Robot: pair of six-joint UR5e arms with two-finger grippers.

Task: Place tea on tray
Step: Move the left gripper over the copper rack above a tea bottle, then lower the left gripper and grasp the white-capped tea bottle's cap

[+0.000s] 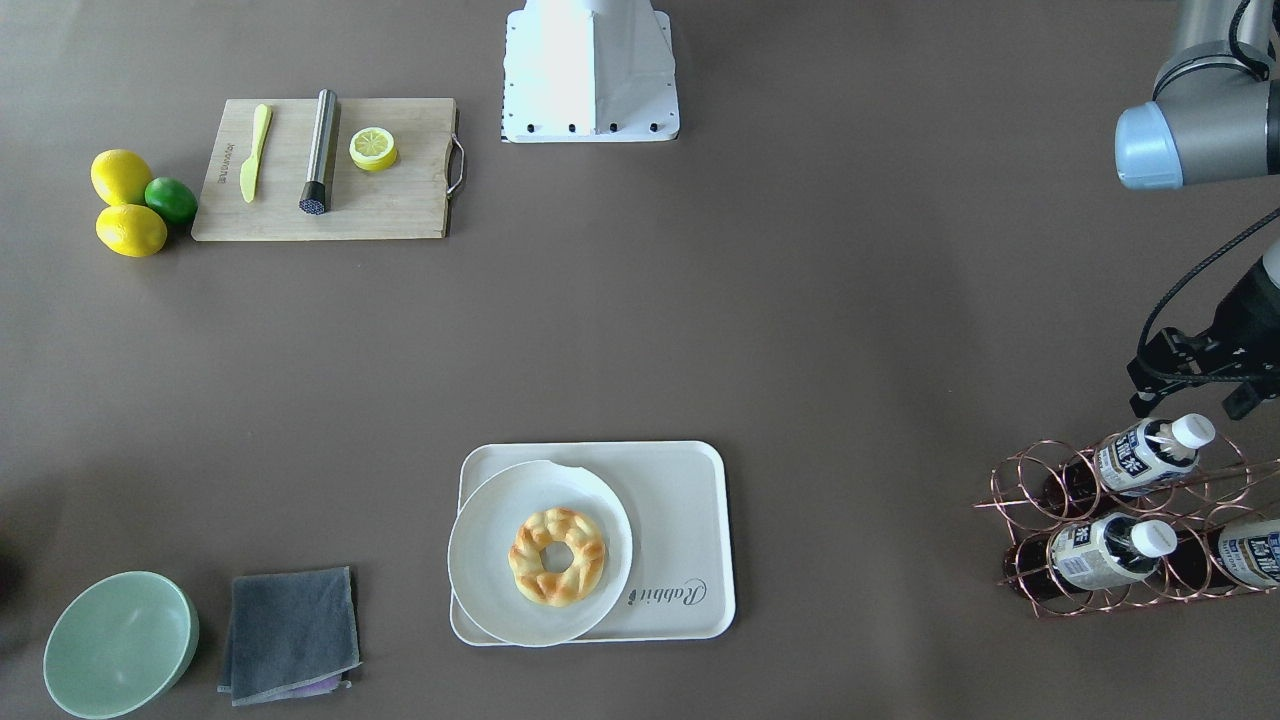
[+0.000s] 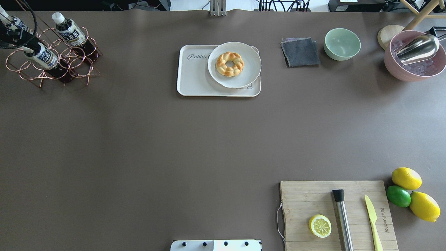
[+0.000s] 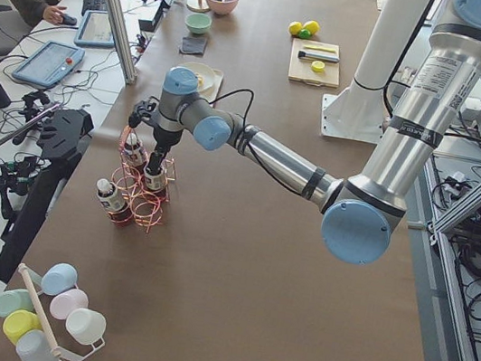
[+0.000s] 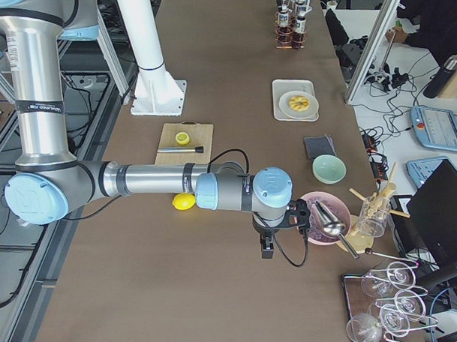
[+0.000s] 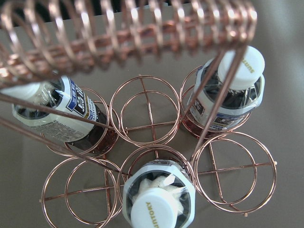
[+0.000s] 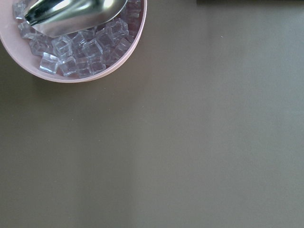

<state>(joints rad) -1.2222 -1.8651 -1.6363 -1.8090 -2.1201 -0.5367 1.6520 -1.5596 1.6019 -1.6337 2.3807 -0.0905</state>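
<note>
Three tea bottles stand tilted in a copper wire rack [image 1: 1020,500]: one [image 1: 1140,458] at the top, one [image 1: 1100,552] below it, one [image 1: 1255,550] at the view's edge. In the left wrist view they show from above, the nearest [image 5: 159,206] at the bottom. My left gripper [image 1: 1195,402] hovers open just above the top bottle's cap and holds nothing; it also shows in the overhead view [image 2: 15,35]. The cream tray [image 1: 690,500] lies mid-table with a bare strip on its "Rabbit" side. My right gripper [image 4: 267,241] shows only in the exterior right view; it holds nothing, but I cannot tell whether it is open.
A white plate [image 1: 490,560] with a braided ring pastry [image 1: 557,556] covers much of the tray. A green bowl [image 1: 120,645] and grey cloth [image 1: 290,635] lie beside it. A pink ice bowl [image 2: 414,55] with a scoop, a cutting board [image 1: 400,190] and citrus fruits [image 1: 130,205] lie elsewhere.
</note>
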